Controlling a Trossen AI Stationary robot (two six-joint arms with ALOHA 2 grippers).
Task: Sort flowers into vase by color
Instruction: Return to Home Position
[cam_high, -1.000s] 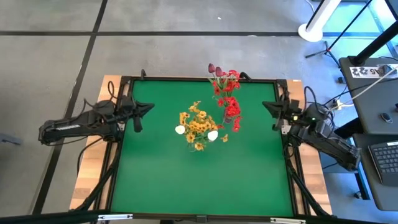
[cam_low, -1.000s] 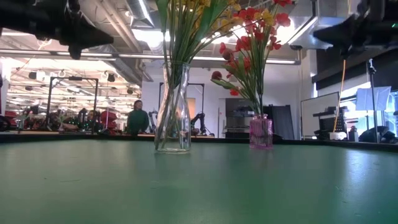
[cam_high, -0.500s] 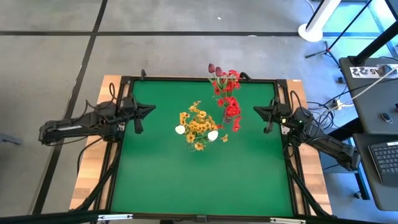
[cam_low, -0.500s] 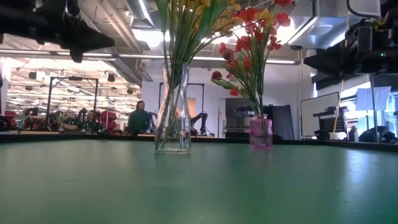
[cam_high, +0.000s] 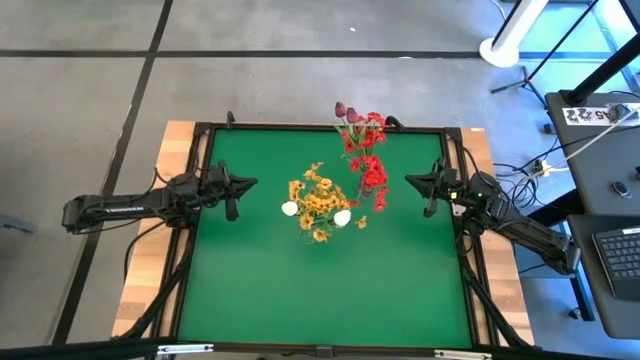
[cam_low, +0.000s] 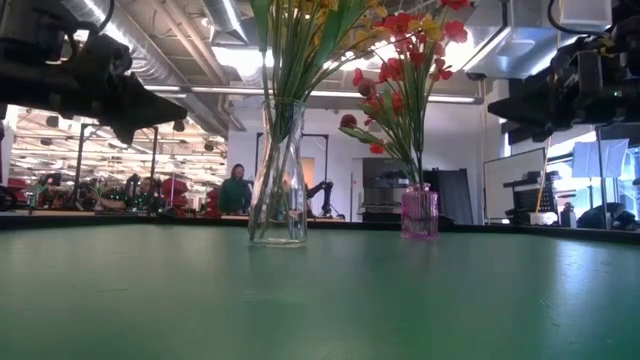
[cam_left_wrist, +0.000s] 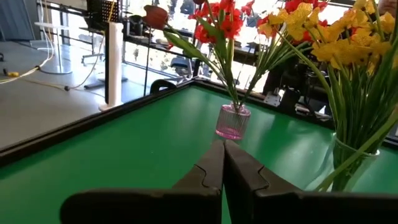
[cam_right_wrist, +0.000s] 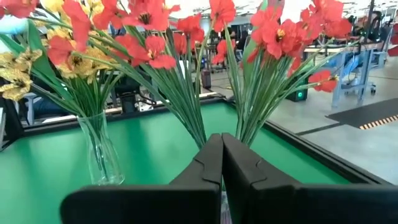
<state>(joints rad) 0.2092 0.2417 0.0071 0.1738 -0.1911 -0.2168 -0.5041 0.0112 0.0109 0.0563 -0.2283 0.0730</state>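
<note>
Two vases stand mid-table. A clear glass vase (cam_low: 279, 180) holds yellow flowers (cam_high: 320, 203) and white buds (cam_high: 342, 217). A small pink vase (cam_low: 420, 212) behind it to the right holds red flowers (cam_high: 370, 165) and dark maroon buds (cam_high: 345, 112). My left gripper (cam_high: 251, 183) hovers shut over the table's left edge and points level at the vases. My right gripper (cam_high: 409, 182) hovers shut over the right edge and faces them too. In the wrist views the left gripper (cam_left_wrist: 222, 146) and the right gripper (cam_right_wrist: 221, 140) hold nothing.
A black frame (cam_high: 320, 127) rims the green mat (cam_high: 320, 290), which shows bare in front of the vases. A person (cam_low: 238, 190) stands in the room behind the table. A desk with a keyboard (cam_high: 620, 250) is off the right side.
Both grippers have sunk toward the table while staying shut and level. The right one came down first and reached a little toward the vases, then held still. The left one dropped in the last half second. The flowers and vases have not moved.
</note>
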